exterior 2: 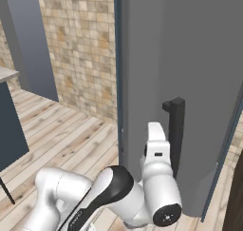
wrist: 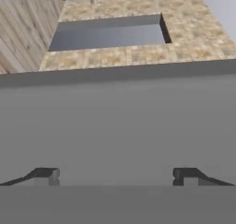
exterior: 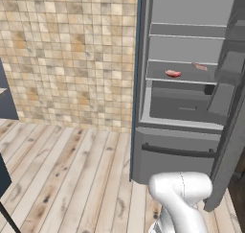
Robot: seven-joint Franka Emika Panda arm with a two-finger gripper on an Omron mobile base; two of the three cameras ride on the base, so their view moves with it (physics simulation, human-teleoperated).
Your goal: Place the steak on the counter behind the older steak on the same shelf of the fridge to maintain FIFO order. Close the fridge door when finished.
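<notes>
The tall grey fridge [exterior: 182, 145] stands open, its flat grey door [exterior 2: 190, 82] with the dark vertical bar handle [exterior 2: 175, 130] swung out and cut off by the frame edges. On the thin grey lowest shelf [exterior: 162, 78] lie two small raw meat slabs: a redder steak [exterior: 173, 74] near the front and a paler pink steak [exterior: 200, 66] further back to the right, well apart. The door's inner bins partly hide the shelf's right end. The two-finger gripper [wrist: 115, 174] faces the door's plain grey face, dark tips spread wide and holding nothing. How close the tips are to the panel is hard to judge.
</notes>
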